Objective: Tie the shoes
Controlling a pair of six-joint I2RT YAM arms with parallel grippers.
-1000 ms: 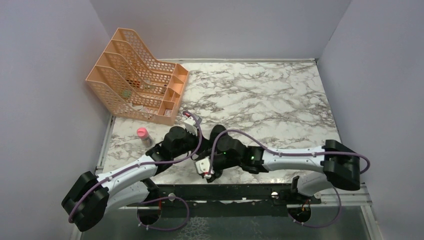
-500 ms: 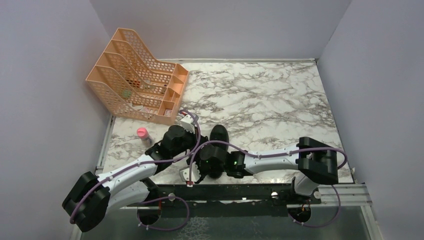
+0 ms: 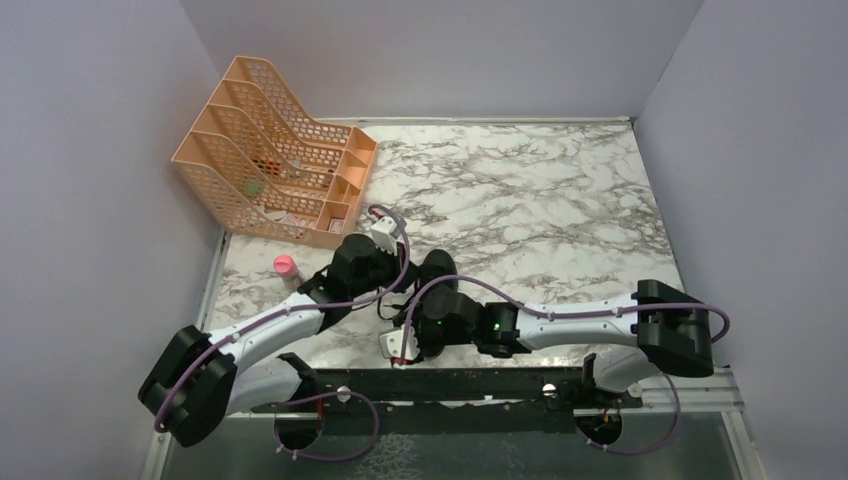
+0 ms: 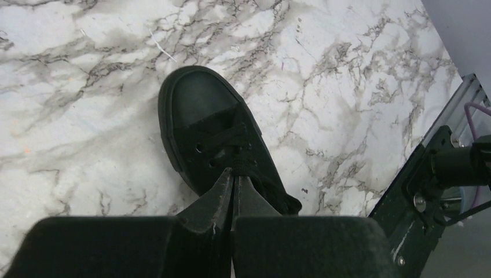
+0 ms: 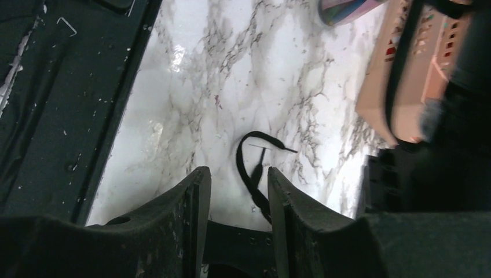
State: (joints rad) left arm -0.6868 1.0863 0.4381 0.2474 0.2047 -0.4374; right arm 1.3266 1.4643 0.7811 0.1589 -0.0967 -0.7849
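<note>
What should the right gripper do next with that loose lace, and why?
Probably close the right gripper on the loose lace. The lace lies on the marble table between the gripper's open fingers and is not yet gripped, while the left gripper is shut with its tips at the shoe.

Matt black cloth shoe (image 4: pixel 200 107) on a glossy marbled table (image 4: pixel 87 69).

The shoe (image 4: pixel 202 110) has its heel hidden behind the left hand (image 4: pixel 234 172).
</note>
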